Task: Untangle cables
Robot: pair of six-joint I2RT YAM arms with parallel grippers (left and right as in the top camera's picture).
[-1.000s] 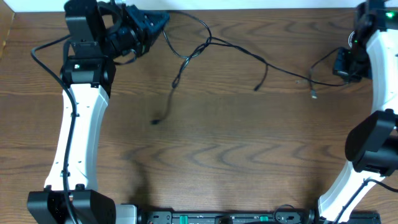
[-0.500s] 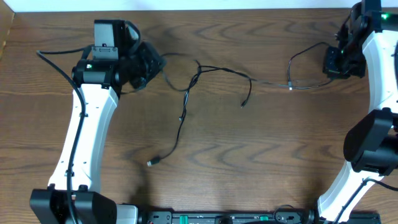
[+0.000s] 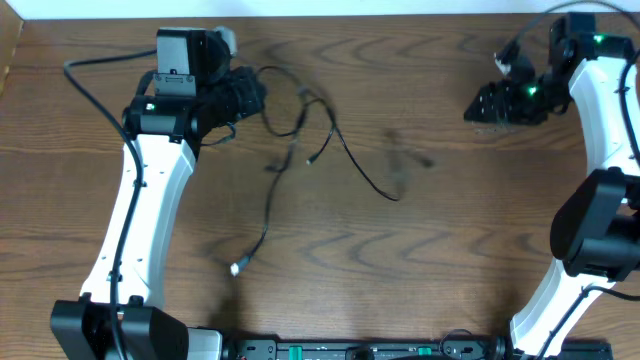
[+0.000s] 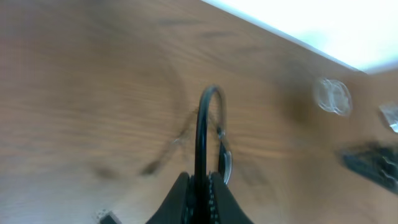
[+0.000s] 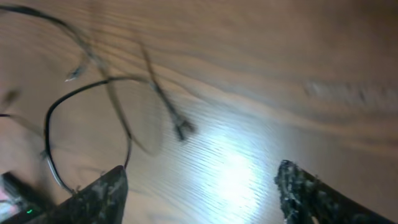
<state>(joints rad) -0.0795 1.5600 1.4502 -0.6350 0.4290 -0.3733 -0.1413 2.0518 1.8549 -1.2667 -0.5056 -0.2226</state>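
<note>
Thin black cables [image 3: 360, 176] hang loosely tangled above the brown table, left of centre. One strand runs down to a small plug end [image 3: 236, 267]. My left gripper [image 3: 254, 96] is at their upper left end. In the left wrist view it [image 4: 200, 178] is shut on a black cable [image 4: 199, 124] that arches up from the jaws. My right gripper [image 3: 480, 106] hovers at the far right, apart from the cables. In the right wrist view it [image 5: 202, 194] is wide open with nothing between its fingers. Blurred cable loops [image 5: 99, 81] lie ahead of it to the left.
The table's far edge meets a white strip [image 3: 330, 8] at the top. A black equipment bar [image 3: 350, 350] runs along the front edge. The left arm's own thick wire [image 3: 85, 82] loops out beside it. A faint blurred streak [image 3: 408, 152] lies on the wood between the grippers.
The right gripper has opened and let go of the cable end it held. The freed strands have sprung back left toward the left gripper, which stays shut on its cable.
</note>
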